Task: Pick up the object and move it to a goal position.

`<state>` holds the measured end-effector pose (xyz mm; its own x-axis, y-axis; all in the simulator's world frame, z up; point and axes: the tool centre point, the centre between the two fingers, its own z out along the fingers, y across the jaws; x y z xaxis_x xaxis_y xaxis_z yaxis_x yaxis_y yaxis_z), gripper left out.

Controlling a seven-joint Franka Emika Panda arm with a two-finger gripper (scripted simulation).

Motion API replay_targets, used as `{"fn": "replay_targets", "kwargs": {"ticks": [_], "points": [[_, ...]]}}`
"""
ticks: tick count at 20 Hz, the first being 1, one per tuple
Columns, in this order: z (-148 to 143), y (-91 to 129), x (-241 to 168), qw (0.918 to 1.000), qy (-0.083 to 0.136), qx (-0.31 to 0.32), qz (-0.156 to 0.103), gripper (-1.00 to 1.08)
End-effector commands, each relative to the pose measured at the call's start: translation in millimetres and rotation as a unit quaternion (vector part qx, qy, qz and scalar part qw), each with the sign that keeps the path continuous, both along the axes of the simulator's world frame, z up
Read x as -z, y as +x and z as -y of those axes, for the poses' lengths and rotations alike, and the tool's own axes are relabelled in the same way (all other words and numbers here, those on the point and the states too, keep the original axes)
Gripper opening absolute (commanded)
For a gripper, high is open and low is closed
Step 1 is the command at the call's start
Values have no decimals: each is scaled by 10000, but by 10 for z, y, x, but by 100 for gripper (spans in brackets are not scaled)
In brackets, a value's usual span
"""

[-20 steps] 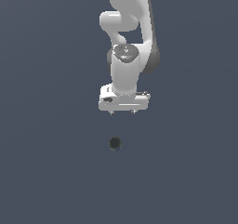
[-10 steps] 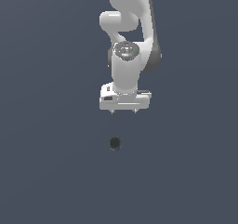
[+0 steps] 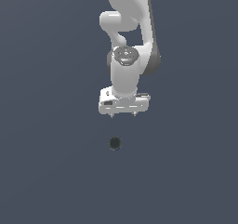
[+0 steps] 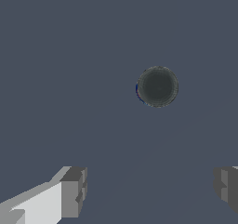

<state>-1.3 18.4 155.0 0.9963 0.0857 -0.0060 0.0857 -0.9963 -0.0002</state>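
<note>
The object is a small, nearly black can [image 3: 115, 143] on the flat dark grey floor [image 3: 51, 162]. It also shows in the wrist view [image 4: 157, 86]. My white gripper [image 3: 123, 115] hangs from the arm above the can, apart from it, with a clear gap between them. Its two short fingertips [image 3: 111, 115] point down and stand wide apart. In the wrist view the gripper [image 4: 151, 190] is open and empty, with one grey finger [image 4: 72, 193] at each side of the picture, and the can lies beyond the gap between them.
The white arm [image 3: 130, 42] rises behind the gripper toward the top of the exterior view. Plain dark grey floor lies all around the can.
The gripper has shifted slightly lower and a little toward the exterior view's left. The wrist has turned somewhat. The can has not moved.
</note>
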Motion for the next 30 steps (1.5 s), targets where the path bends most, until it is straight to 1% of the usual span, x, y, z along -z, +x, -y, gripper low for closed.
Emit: {"fn": "replay_targets", "kwargs": {"ticks": [1,8,17,24,30], "points": [[21,58,50,9999,-8,-161,-1,100],[109,299,274,9963,-26,-856,1,100],[266,625,658,9820,-16,-1890,11,100],[348,754,847,9721,2,-2346,23,100],[376,794,910,9684,9,-2492,28,100]]}}
